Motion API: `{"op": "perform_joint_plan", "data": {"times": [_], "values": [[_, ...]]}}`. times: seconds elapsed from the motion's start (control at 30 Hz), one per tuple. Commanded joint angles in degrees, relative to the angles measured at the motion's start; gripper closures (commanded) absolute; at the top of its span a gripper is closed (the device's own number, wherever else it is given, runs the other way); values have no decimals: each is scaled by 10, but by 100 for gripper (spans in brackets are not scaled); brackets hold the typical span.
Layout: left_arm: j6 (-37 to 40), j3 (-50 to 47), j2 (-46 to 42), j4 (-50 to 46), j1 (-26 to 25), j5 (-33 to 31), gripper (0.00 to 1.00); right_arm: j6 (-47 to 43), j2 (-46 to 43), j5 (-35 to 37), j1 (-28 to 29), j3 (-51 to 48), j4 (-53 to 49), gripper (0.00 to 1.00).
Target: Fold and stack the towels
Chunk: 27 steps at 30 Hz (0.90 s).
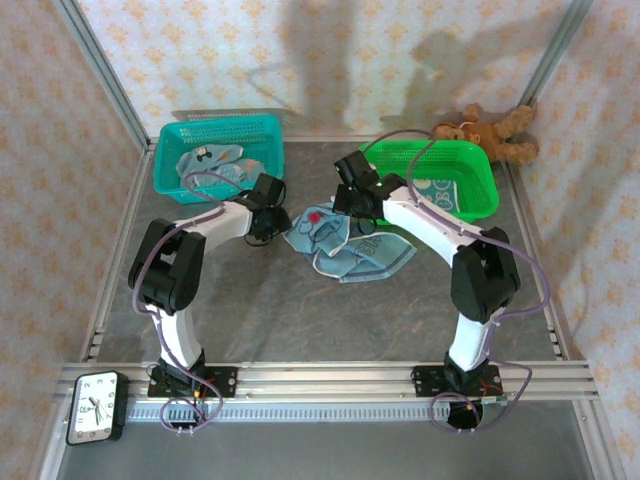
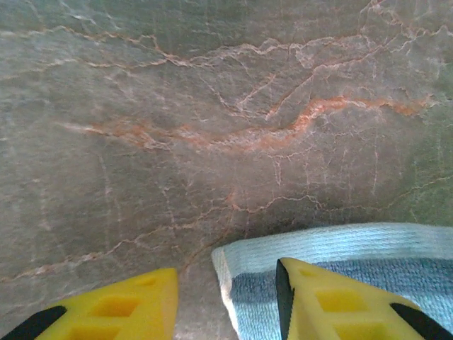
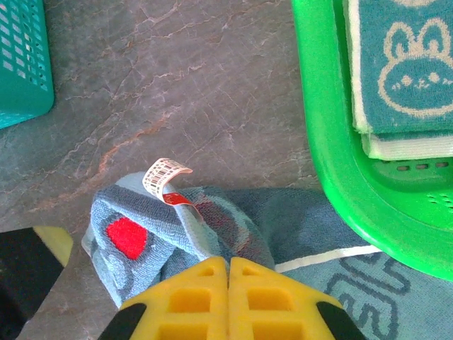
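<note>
Veined stone tbl point(image 2: 212, 106), crumpled terry towel point(image 1: 345, 252)

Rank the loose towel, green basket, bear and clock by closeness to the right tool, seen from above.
1. Towel: at table centre, pinched in the shut right tool.
2. Green basket: just behind, to the right.
3. Bear: far right corner, behind that basket.
4. Clock: near left corner.
</note>
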Motion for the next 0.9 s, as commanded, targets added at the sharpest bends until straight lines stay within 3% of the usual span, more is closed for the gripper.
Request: {"op": "perform_joint_plan", "data": {"times": [0.0,0.23,0.43,0.63,0.87], "values": [[1,28,18,-21,-14,-26,59,10,-14,4,1,-6,7,100],[5,49,73,-41,-23,-39,60,12,-14,-1,2,-7,9,100],[15,71,103,-72,-33,-71,70,16,-14,-10,1,-11,11,100],[17,68,101,-70,-37,-73,100,17,-20,-8,1,-16,12,100],[21,65,28,-83,-37,-90,100,15,-39,-11,1,-15,14,100]]}}
